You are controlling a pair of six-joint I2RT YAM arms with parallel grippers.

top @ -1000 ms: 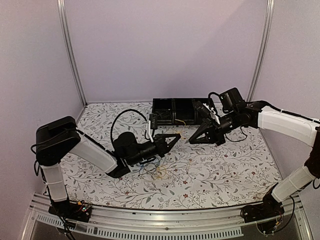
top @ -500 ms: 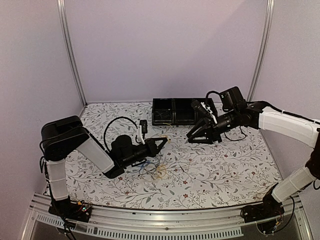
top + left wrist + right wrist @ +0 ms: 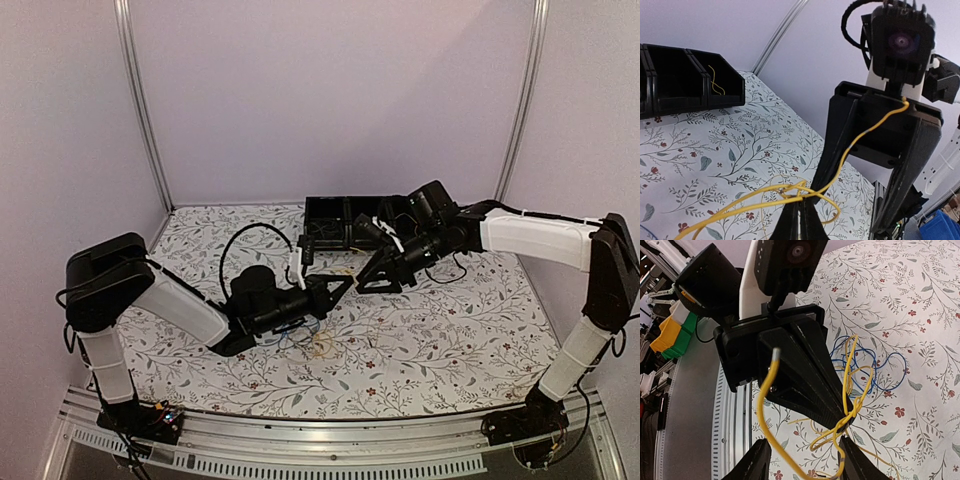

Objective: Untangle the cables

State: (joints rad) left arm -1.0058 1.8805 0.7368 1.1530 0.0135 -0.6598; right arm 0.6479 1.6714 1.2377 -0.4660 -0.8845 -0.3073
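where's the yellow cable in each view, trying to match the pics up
Top external: yellow cable is a faint thin line at the tip of the left pincer, near the picture's centre.
Left wrist: it runs from the lower left, through the shut left pincer, up to the upper right.
Right wrist: a thick strand left of centre, with loops at the left pincer.
Shared landmark: the left pincer, with the cable at its tip.
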